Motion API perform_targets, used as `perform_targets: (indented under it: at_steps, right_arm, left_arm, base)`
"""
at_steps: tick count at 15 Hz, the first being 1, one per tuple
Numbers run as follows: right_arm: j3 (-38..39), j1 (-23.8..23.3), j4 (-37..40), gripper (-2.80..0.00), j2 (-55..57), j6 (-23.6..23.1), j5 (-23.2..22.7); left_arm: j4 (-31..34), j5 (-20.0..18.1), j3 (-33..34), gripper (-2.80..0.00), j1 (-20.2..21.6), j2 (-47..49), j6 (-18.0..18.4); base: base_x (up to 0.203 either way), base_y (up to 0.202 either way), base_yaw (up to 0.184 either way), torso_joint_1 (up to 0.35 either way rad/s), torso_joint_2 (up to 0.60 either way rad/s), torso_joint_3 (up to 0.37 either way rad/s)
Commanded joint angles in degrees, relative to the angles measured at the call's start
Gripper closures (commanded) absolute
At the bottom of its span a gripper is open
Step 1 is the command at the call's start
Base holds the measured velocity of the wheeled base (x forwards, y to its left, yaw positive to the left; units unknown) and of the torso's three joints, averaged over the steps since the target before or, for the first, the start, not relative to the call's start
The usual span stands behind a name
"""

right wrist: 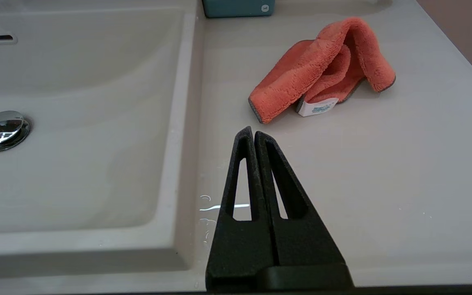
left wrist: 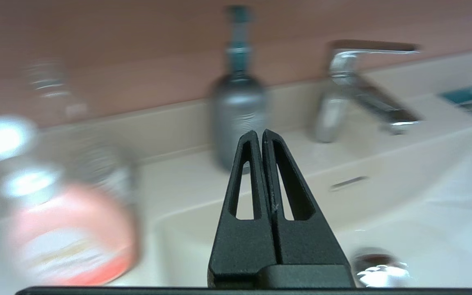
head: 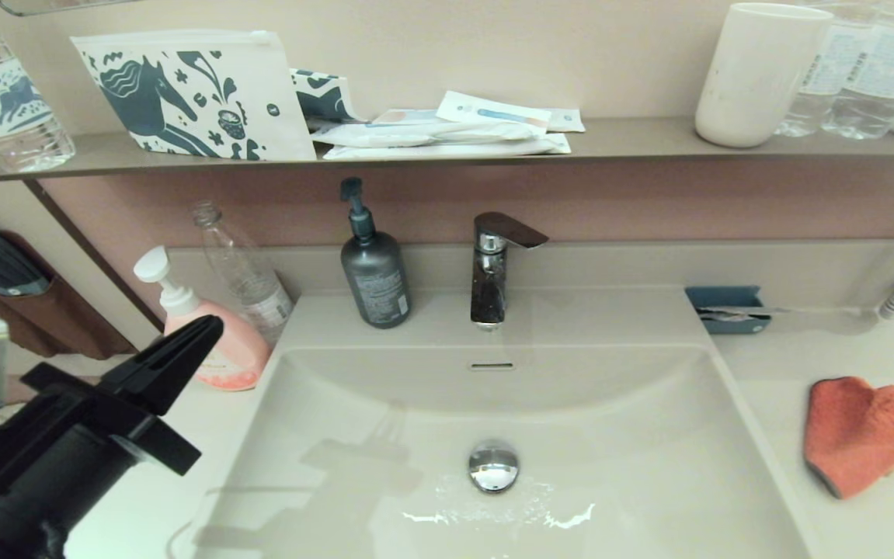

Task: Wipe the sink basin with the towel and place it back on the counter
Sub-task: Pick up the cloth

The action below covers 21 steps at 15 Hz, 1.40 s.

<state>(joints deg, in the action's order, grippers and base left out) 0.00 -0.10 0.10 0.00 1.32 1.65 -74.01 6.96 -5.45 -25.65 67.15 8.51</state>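
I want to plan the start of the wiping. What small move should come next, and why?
Probably the right gripper should open its fingers and move toward the towel. The towel lies crumpled on the counter beside the sink basin, untouched, and the right gripper's fingers are shut, short of it. The left gripper, also shut, is on the far side of the basin.

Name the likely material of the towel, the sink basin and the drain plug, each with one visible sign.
Towel: fluffy microfibre-like cloth, fuzzy pile.
Sink basin: glossy ceramic or resin, judging by its highlights and reflections.
Drain plug: chrome-look metal with a mirror shine.
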Motion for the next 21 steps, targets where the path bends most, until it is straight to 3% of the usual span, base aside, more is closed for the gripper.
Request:
perform_targets:
  at_steps: [1, 5, 7, 11, 13, 16, 18, 21]
  right_arm:
    - [0.00, 0.01, -0.01, 0.00, 0.09, 0.00, 0.02]
    - [0.00, 0.01, -0.01, 0.00, 0.09, 0.00, 0.02]
    - [0.00, 0.01, -0.01, 0.00, 0.08, 0.00, 0.02]
    - [0.00, 0.01, -0.01, 0.00, 0.09, 0.00, 0.02]
    - [0.00, 0.01, -0.01, 0.00, 0.09, 0.00, 0.02]
    - [0.00, 0.01, -0.01, 0.00, 0.09, 0.00, 0.02]
    - [0.00, 0.01, -0.01, 0.00, 0.09, 0.00, 0.02]
    - [0.00, 0.01, -0.01, 0.00, -0.37, 0.00, 0.02]
  left_arm:
    - [-0.33, 0.08, 2.73, 0.00, 5.71, -6.64, 0.12]
    - [5.99, 0.00, 3.70, 0.00, 17.43, -18.74, 0.53]
    - [13.44, -0.08, 3.78, 0.00, 18.66, -27.42, 1.03]
    - [34.68, -0.80, 3.03, 0.00, 19.95, -47.51, 1.22]
    - [42.58, -0.94, 2.54, 0.00, 22.22, -50.80, 0.77]
    - [49.20, -3.41, 1.85, 0.00, 25.73, -51.72, 0.63]
    - [52.70, -4.77, 2.44, 0.00, 25.86, -55.99, 0.63]
    - [63.60, -5.49, 2.09, 0.00, 25.83, -64.83, 0.59]
  base:
    - [0.000, 0.000, 0.000, 0.000, 0.00, 0.000]
    - [0.000, 0.000, 0.000, 0.000, 0.00, 0.000]
    - [0.000, 0.000, 0.000, 0.000, 0.00, 0.000]
    - [0.000, 0.000, 0.000, 0.000, 0.00, 0.000]
    - [0.000, 0.000, 0.000, 0.000, 0.00, 0.000]
    - [0.000, 0.000, 0.000, 0.000, 0.00, 0.000]
    - [0.000, 0.000, 0.000, 0.000, 0.00, 0.000]
    - [0.000, 0.000, 0.000, 0.000, 0.00, 0.000]
